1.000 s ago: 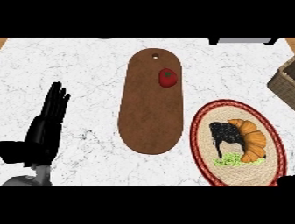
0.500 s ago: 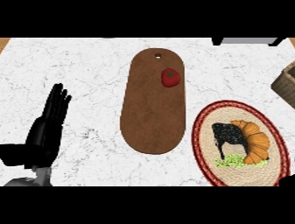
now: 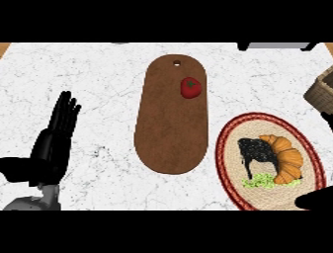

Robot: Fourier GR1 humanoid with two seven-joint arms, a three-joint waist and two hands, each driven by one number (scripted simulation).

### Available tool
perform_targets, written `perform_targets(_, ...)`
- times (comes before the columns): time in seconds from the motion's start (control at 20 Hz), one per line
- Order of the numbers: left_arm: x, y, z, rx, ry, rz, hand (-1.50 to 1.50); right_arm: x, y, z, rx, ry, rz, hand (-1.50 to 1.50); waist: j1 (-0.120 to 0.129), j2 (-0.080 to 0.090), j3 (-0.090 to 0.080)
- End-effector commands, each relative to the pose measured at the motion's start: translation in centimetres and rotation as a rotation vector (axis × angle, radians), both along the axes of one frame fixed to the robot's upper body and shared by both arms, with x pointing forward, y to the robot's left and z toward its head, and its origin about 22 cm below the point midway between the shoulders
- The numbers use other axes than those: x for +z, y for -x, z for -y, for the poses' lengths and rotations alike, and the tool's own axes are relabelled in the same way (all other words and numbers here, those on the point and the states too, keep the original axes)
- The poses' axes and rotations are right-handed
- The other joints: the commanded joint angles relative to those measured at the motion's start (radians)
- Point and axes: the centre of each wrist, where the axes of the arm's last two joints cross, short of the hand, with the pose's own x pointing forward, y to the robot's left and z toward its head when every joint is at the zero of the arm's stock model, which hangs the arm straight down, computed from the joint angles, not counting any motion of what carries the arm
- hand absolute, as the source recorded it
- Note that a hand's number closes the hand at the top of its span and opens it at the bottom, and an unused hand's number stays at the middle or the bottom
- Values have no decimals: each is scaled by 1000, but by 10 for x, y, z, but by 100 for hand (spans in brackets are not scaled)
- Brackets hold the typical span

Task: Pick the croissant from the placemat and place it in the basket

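Our right hand (image 3: 331,200) has crept in at the placemat (image 3: 226,148), open and empty, nearing the croissant (image 3: 289,157); left hand (image 3: 46,157) rests open.

Counter: white marble with grey veins (image 3: 96,79), filling nearly the whole view; wood-coloured strips show past its corners at 10 and 2 o'clock.
Cutting board: long brown wooden board (image 3: 170,138) with rounded ends and a small hole at its far end, lying flat at the centre, lengthwise from 12 to 6 o'clock.
Placemat: oval, woven, red-rimmed (image 3: 222,148), flat at 4 o'clock, just beside the board's near right edge.
Basket: brown wicker (image 3: 331,91) at 2 o'clock, cut by the view's edge, well apart from the board.
Dark object: at 1 o'clock on the far edge (image 3: 274,45), too cropped to identify.
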Motion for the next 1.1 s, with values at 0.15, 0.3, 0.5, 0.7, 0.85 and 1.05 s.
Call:
perform_targets(0.15, 0, 11, -10, 21, -4, -3, 0, -28, 3, -21, -87, -9, -29, -150, 2, -1, 0)
perform_targets(0.3, -9, 14, -10, 16, 19, -12, 0, -54, -5, -8, -98, 21, -27, -150, 1, -1, 1)
perform_targets(0.5, 5, 3, -2, 12, 10, 3, 0, -34, -4, -24, -119, 40, -17, -150, -1, -2, 0)
perform_targets(0.7, 8, -1, -15, -1, 22, -7, 0, -50, -29, -14, -114, 31, -16, -150, 2, 0, 0)
perform_targets(0.85, 12, -2, -4, 0, 16, -12, 0, -52, -16, 2, -111, 32, -15, -150, -5, -1, 1)
perform_targets(1.05, -4, -4, 0, 3, -7, 9, 0, -83, -37, -3, -111, 31, -37, -150, -1, 0, 1)
